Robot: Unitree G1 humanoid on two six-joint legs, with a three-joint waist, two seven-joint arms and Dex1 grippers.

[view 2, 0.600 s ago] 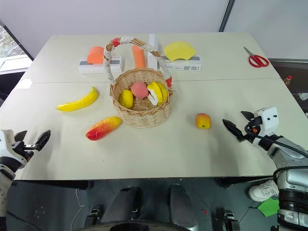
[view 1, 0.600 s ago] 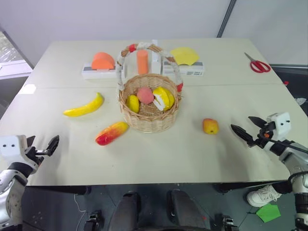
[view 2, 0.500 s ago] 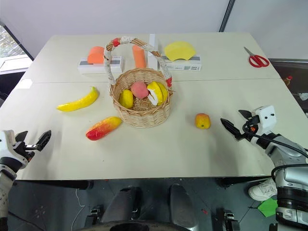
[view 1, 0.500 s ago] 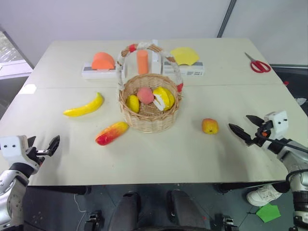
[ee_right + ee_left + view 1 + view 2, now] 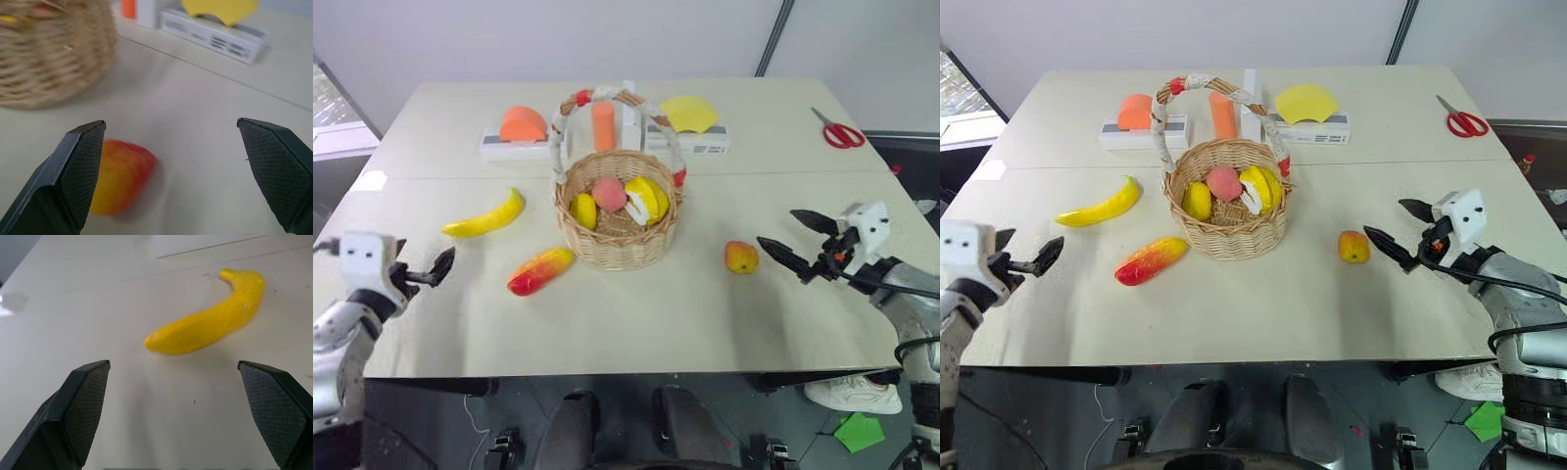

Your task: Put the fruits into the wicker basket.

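The wicker basket (image 5: 617, 230) stands mid-table with several toy fruits inside. A yellow banana (image 5: 484, 216) and a red-and-yellow mango (image 5: 540, 270) lie on the table to its left. A small apple (image 5: 740, 257) lies to its right. My left gripper (image 5: 429, 266) hovers open over the table's left part, pointing at the banana (image 5: 210, 325), with a gap between them. The right gripper (image 5: 775, 226) is open just right of the apple (image 5: 120, 178), which sits off one fingertip; the basket (image 5: 54, 54) is beyond.
White blocks at the back carry an orange dome (image 5: 522, 125) and a yellow fan (image 5: 690, 114), with an orange cylinder on the table between them. Red scissors (image 5: 842, 132) lie at the back right. The table's front edge (image 5: 626, 372) runs just below both arms.
My left gripper has moved forward over the table toward the banana. The right gripper has moved left, closer to the apple. Both stay open; the fruits have not moved.
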